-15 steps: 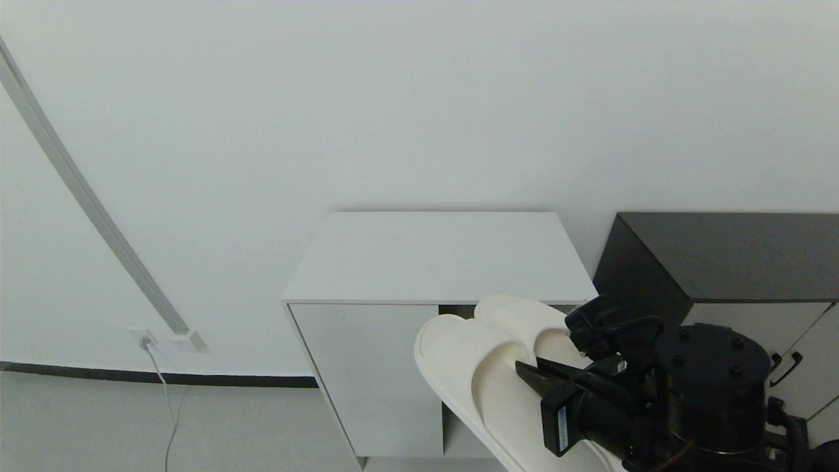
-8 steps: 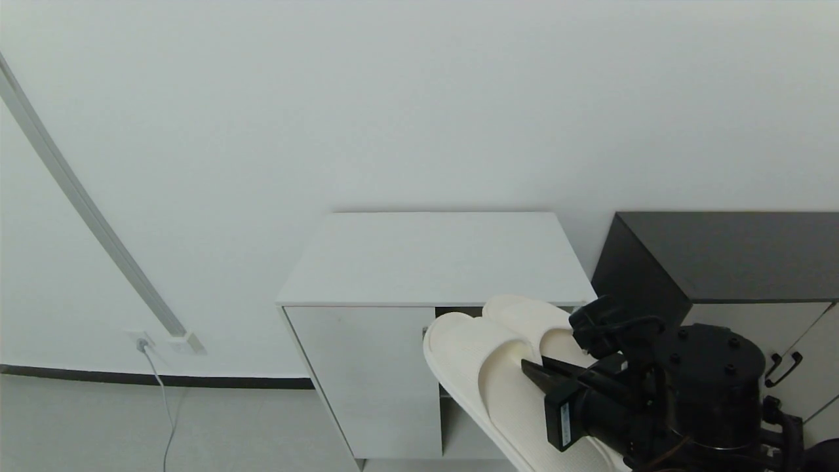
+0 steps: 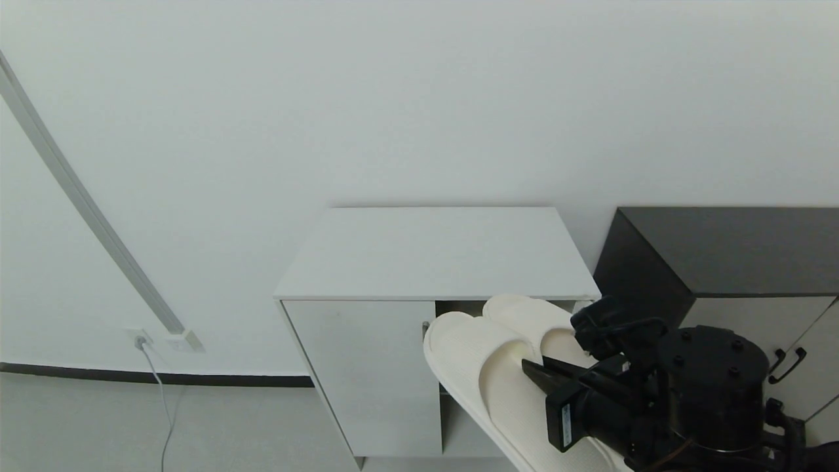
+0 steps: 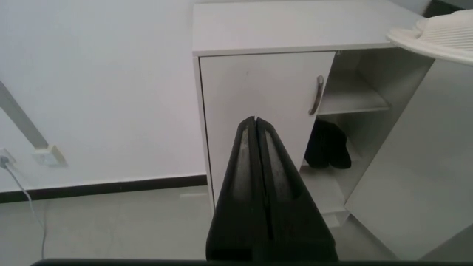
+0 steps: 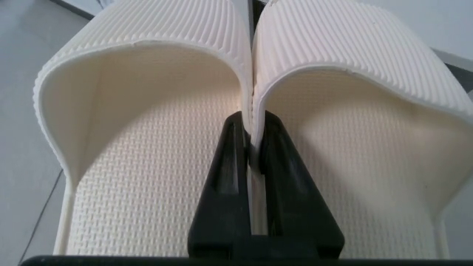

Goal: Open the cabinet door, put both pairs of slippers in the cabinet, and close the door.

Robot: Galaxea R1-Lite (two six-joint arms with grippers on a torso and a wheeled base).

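White flat-topped wooden cabinet (image 3: 432, 255), right door (image 4: 414, 162) open, dark object (image 4: 329, 144) on the lower level under its shelf (image 4: 355, 100), right gripper (image 5: 253, 122) clenched on pair of cream ribbed slippers (image 3: 485, 354) before the opening, left gripper (image 4: 256, 122) pinched closed on itself.

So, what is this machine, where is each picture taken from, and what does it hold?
It is a robot with two arms, each ending in a claw. One picture comes from a camera on its head, facing a white cabinet whose right door stands open. The other two come from wrist cameras. The left claw is shut and empty. The right claw is shut on a pair of cream slippers, pinching their inner edges together. Something dark sits on a shelf inside.
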